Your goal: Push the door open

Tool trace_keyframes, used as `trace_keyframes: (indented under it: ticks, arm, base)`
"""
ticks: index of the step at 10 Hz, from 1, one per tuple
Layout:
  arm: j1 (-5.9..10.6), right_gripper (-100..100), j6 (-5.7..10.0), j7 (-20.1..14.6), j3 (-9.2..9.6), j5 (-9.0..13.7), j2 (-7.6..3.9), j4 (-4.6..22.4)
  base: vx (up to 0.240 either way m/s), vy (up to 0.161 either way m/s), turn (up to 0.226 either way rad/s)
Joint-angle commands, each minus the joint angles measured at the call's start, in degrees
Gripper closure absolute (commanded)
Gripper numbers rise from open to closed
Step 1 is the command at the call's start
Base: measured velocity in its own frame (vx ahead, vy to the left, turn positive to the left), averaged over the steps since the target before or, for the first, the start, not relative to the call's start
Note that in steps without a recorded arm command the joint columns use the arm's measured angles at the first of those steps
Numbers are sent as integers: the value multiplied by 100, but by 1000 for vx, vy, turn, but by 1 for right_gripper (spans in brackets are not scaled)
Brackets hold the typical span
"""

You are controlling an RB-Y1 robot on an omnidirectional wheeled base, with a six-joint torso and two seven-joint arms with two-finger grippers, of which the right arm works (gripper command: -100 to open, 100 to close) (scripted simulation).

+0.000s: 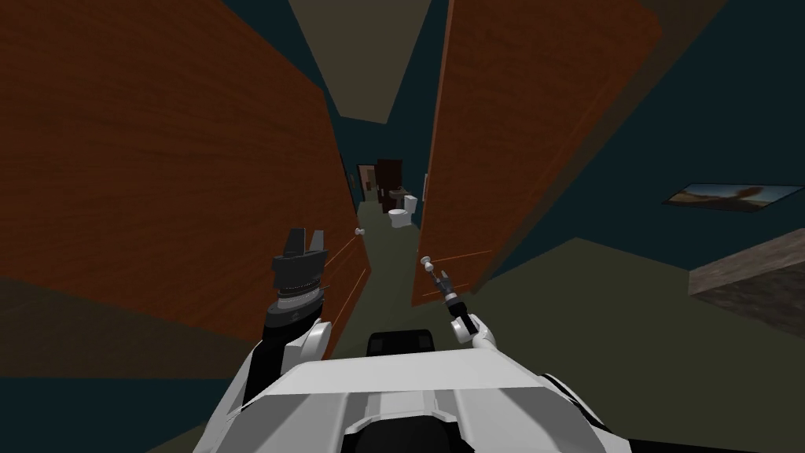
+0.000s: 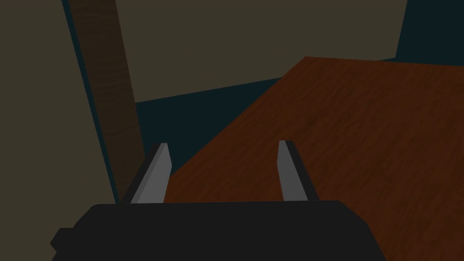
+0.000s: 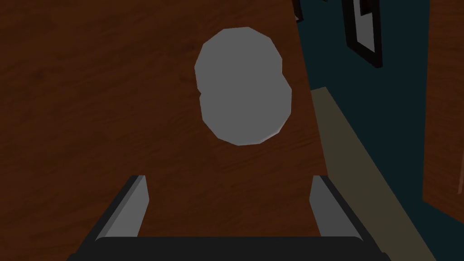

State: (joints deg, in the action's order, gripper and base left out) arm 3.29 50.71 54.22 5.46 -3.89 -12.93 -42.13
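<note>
A brown wooden door (image 1: 519,126) stands to my right, its round grey knob (image 1: 425,260) near its free edge. My right gripper (image 1: 437,275) points at that knob and stops just short of it. In the right wrist view the knob (image 3: 242,86) sits large on the door panel (image 3: 90,113), ahead of the open right gripper (image 3: 229,199), with nothing between the fingers. My left gripper (image 1: 306,236) is raised beside a second brown door (image 1: 157,157) on my left. It is open (image 2: 222,154), with that door's panel (image 2: 340,136) beyond it.
The left door has its own small knob (image 1: 359,231). Between the two doors a narrow passage runs to a white toilet (image 1: 402,211). A framed picture (image 1: 727,197) hangs on the dark wall at right, above a grey-brown ledge (image 1: 755,283).
</note>
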Motion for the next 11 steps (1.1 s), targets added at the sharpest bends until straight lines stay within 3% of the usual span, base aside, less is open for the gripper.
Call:
trace_keyframes:
  ticks: [1,4,5,8,11]
  arm:
    - [28,-100,37,176,103,38,-32,60]
    - [80,-100,119,696,590,214,-257,176]
    - [80,-100,119,736,590,214,-257,176]
    - [124,-100,188,1205,999,361,-446,273]
    - [154,-100,236,1533,1284,464,-578,341]
  base:
    - [-27,49,-75]
    - [-29,56,-184]
    - [-27,46,-64]
    - [-26,38,-182]
    - [-29,47,-125]
